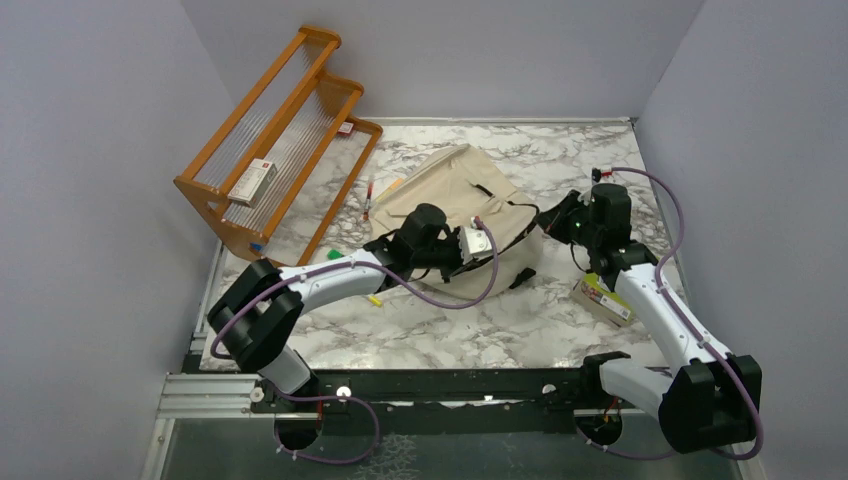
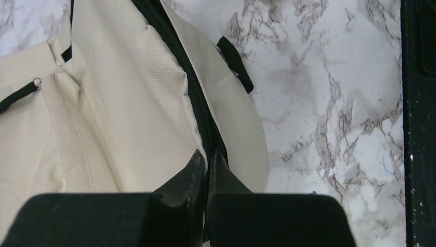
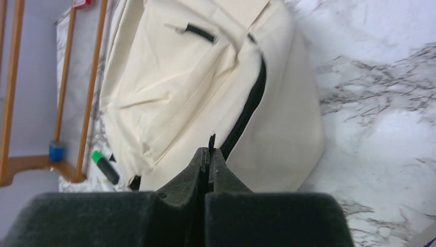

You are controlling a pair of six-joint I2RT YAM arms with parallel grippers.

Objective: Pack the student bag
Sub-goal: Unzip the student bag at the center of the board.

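The student bag [image 1: 450, 190] is a beige canvas backpack lying flat at mid-table, with a black zipper line [image 2: 198, 98] along its near side. My left gripper [image 2: 208, 158] is shut, pinching the bag's beige fabric edge right at the zipper; in the top view it [image 1: 500, 250] sits at the bag's near right edge. My right gripper [image 3: 210, 150] is shut on a small black zipper pull [image 3: 211, 139] that sticks out above the fingertips, at the end of the zipper [image 3: 249, 105]. In the top view it [image 1: 548, 215] is at the bag's right side.
An orange wooden rack [image 1: 280, 130] stands at the back left with a small box [image 1: 250, 180] on it. A green-capped marker [image 3: 104, 165] lies by the bag's left side. A coloured box [image 1: 605, 298] lies beside the right arm. A black strap end [image 2: 235, 62] lies on the marble.
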